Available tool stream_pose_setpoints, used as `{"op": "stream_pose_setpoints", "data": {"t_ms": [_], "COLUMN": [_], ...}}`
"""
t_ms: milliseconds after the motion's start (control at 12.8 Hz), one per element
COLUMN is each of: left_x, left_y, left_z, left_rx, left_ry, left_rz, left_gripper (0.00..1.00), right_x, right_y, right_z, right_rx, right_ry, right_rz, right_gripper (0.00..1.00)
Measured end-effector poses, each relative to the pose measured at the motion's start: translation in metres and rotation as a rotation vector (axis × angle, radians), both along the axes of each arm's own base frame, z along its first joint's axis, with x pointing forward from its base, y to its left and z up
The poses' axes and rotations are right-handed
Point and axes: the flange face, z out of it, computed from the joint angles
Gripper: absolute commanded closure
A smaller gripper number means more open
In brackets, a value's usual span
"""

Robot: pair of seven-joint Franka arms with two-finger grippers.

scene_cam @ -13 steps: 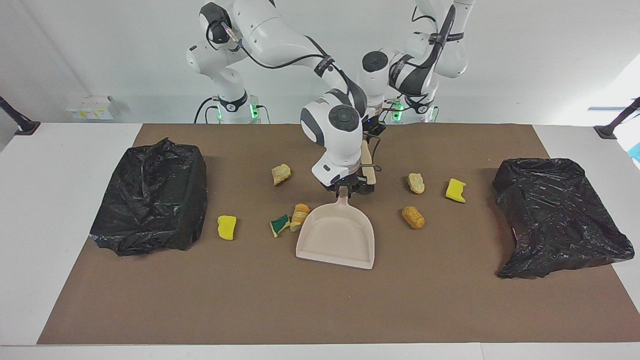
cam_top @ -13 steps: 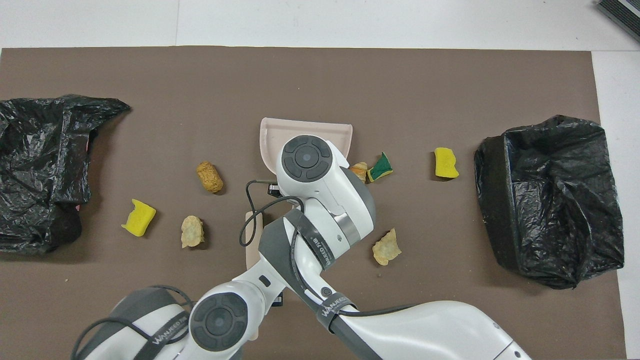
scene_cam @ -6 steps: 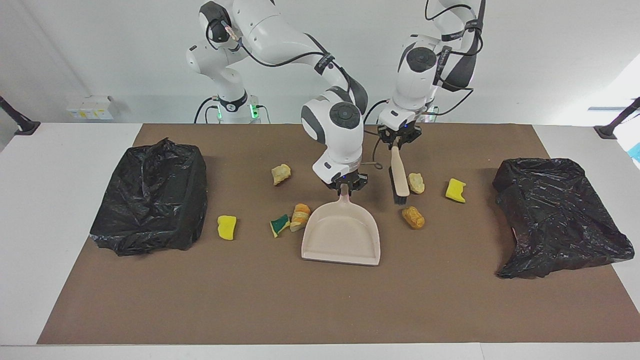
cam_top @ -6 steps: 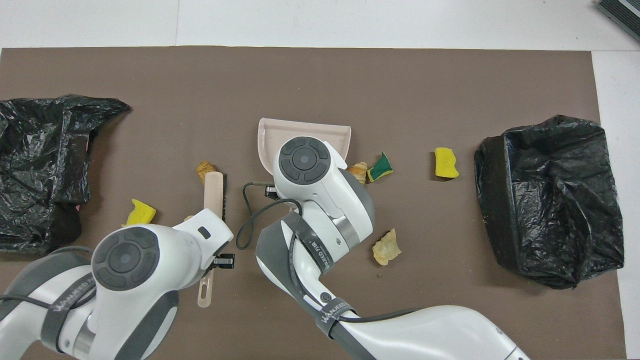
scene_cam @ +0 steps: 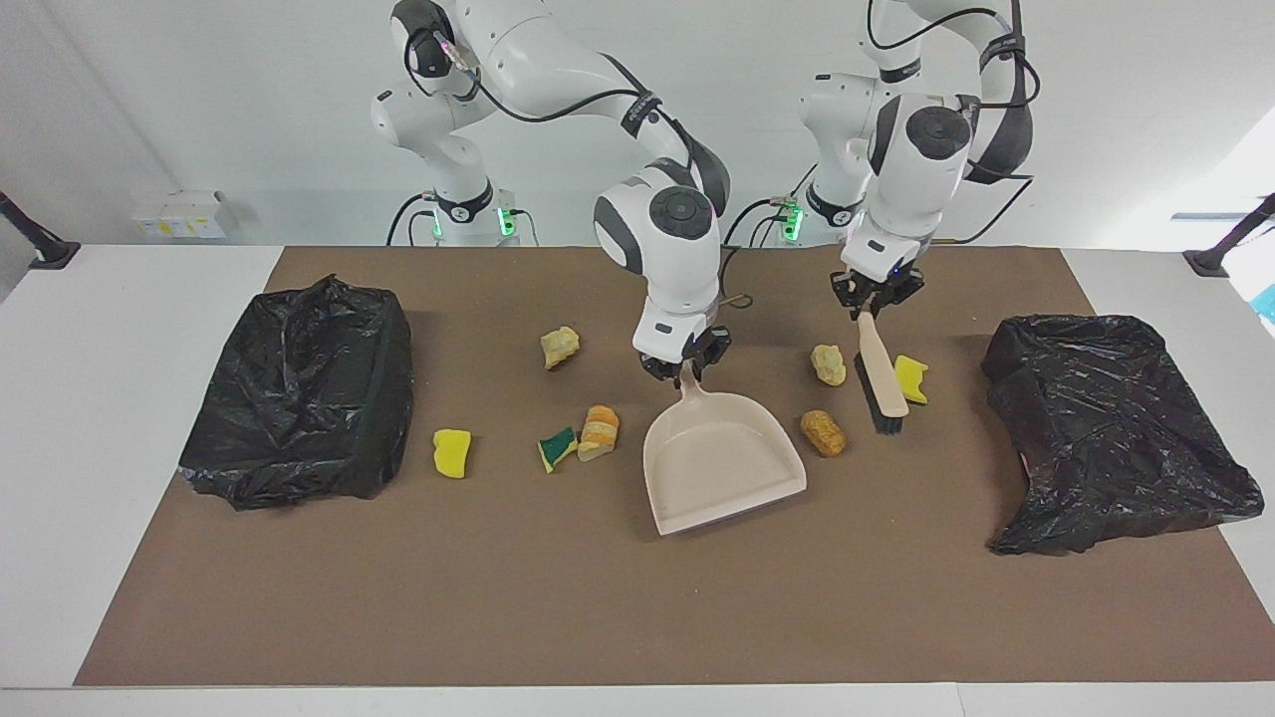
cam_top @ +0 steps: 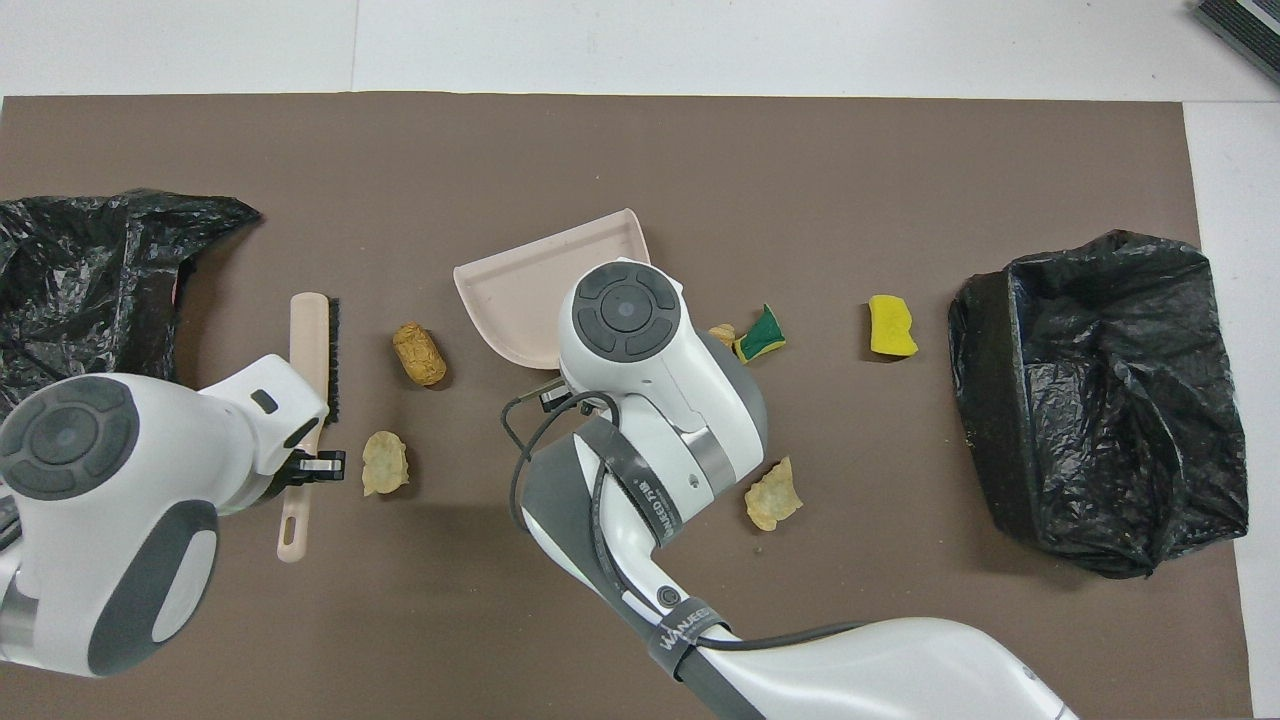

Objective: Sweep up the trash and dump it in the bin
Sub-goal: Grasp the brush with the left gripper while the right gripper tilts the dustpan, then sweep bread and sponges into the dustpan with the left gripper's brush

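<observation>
the right tool (scene_cam: 683, 366) is clamped on the handle of the dustpan (scene_cam: 722, 458), near the middle of the desk (scene_cam: 558, 607). over the last second the pan has been turned: its open mouth, which pointed to 6 o'clock in the facing view, now points toward 5 o'clock, and it has slid toward the left arm's end of the desk. the left tool (scene_cam: 870, 302) is shut on the handle of the brush (scene_cam: 881, 378). a second ago the brush lay hidden by the right arm at the centre; it has since been carried over the scraps at the left arm's end, and its bristles now hang between the brown lump (scene_cam: 823, 433) and the yellow sponge (scene_cam: 910, 378), with the beige lump (scene_cam: 828, 364) just beside its handle.

that pairing suggests the first sweep is being set up: the brown lump sits at 3 o'clock of the pan's rim, between pan and brush, so a stroke toward the pan looks likely to take it in.

none of the trash is in the pan yet. the green sponge (scene_cam: 557, 449) and orange lump (scene_cam: 600, 432) lie at 9 o'clock of the pan, another yellow sponge (scene_cam: 452, 452) nearer the bin (scene_cam: 304, 393) at the right arm's end, and a beige lump (scene_cam: 560, 347) nearer the robots. a second bin (scene_cam: 1111, 428) stands at the left arm's end.
</observation>
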Motion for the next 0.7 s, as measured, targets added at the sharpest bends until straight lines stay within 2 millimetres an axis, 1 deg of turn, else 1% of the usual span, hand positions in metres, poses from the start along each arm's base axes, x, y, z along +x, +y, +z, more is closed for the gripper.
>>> {"op": "stream_pose_setpoints", "data": {"t_ms": [234,389,467,545,701], "left_x": [0.012,0.009,0.004,-0.003,-0.022], "left_y": [0.065,0.104,0.114,0.118,0.115], "left_z": [-0.005,-0.011,-0.018,-0.03,-0.059], "left_rx": [0.018,0.031,0.033,0.035,0.042], "left_ry": [0.013,0.037,0.059,0.087,0.153], "left_rz": [0.089,0.158,0.178,0.186,0.182], "left_gripper": [1.0,1.0,1.0,1.0,1.0], "right_x": [0.001,0.003,0.004,0.005,0.007], "right_y": [-0.01,-0.02,-0.026,-0.03,-0.039], "right_z": [-0.004,-0.007,-0.009,-0.01,-0.011], "right_rx": [-0.016,-0.027,-0.031,-0.031,-0.032], "right_ry": [0.025,0.052,0.067,0.077,0.092], "right_rz": [0.185,0.3,0.36,0.423,0.548], "right_gripper": [1.0,1.0,1.0,1.0,1.0]}}
